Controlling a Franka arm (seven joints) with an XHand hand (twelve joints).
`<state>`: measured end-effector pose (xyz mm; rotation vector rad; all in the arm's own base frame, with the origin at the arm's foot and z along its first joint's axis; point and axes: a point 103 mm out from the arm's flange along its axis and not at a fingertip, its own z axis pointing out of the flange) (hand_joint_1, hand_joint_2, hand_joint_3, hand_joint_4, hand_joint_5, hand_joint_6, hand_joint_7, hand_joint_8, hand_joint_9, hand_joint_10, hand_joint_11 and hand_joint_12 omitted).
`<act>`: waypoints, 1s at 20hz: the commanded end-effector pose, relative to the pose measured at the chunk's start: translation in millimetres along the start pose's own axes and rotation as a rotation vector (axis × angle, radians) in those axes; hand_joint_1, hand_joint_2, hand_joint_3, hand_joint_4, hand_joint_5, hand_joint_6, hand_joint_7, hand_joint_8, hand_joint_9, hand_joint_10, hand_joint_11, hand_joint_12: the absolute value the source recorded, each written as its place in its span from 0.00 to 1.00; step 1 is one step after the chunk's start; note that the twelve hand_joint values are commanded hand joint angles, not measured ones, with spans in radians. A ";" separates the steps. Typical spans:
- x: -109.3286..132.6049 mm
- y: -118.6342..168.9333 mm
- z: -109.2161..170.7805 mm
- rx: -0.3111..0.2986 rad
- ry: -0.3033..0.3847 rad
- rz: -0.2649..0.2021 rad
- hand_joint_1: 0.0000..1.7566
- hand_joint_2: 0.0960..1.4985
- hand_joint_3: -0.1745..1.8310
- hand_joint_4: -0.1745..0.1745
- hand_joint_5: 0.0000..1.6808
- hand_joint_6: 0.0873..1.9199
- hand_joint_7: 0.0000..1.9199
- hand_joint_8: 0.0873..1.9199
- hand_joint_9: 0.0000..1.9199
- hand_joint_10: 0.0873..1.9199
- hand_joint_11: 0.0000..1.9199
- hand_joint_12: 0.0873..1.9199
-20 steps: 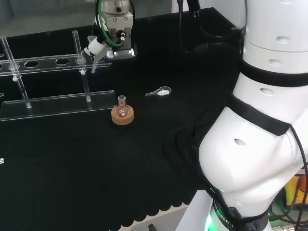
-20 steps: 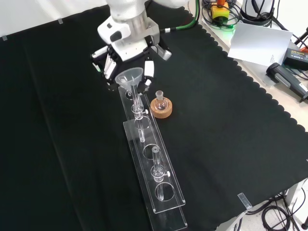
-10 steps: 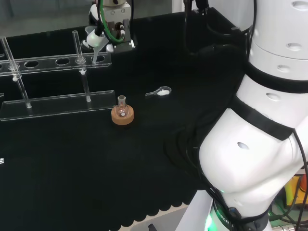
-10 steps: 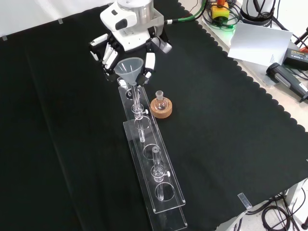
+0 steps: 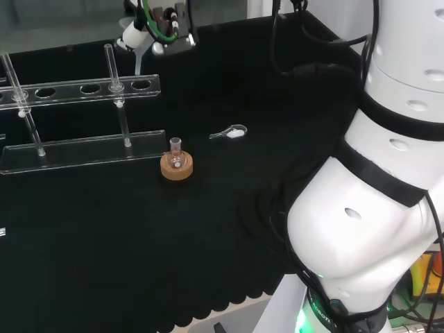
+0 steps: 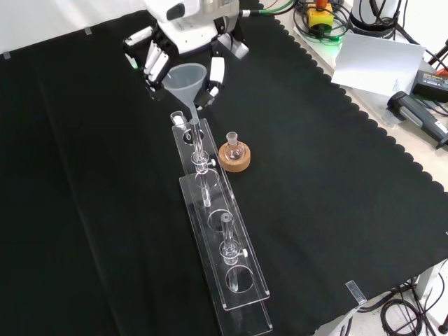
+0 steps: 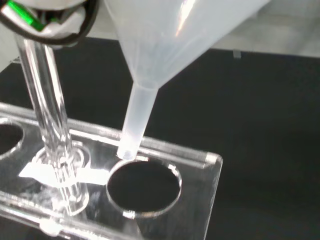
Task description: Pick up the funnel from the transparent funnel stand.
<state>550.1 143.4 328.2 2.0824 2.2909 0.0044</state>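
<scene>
A clear plastic funnel [image 6: 185, 75] hangs above the end of the transparent funnel stand [image 6: 218, 231], with the hand [image 6: 183, 31] shut on it, fingers curled round its cone. In the wrist view the funnel [image 7: 170, 35] has its stem tip just above the rim of the end hole [image 7: 144, 186] in the stand's top shelf [image 7: 200, 165], clear of the hole. In the head view the hand [image 5: 161, 17] holds the funnel [image 5: 136, 41] above the right end of the stand [image 5: 76, 89].
A small glass flask on a cork ring [image 6: 234, 155] stands close beside the stand, also the flask on cork [image 5: 176, 165]. A small clear scoop with something white in it lies on the cloth. An upright clear post [image 7: 50, 115] rises next to the hole. The arm's white links [image 5: 368, 208] stand at the right.
The hand has risen with the funnel. The stem, which sat down through the stand's end hole, now hangs with its tip above it.
</scene>
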 end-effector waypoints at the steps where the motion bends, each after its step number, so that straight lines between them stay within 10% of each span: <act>1: -1.4 0.7 -16.3 -0.013 -0.021 -0.010 0.54 0.33 0.48 0.66 0.54 0.46 0.60 0.46 0.58 0.15 0.05 0.83; 20: -10.4 -9.8 -26.4 -0.022 -0.030 0.015 0.53 0.33 0.49 0.68 0.55 0.45 0.63 0.45 0.59 0.14 0.05 0.83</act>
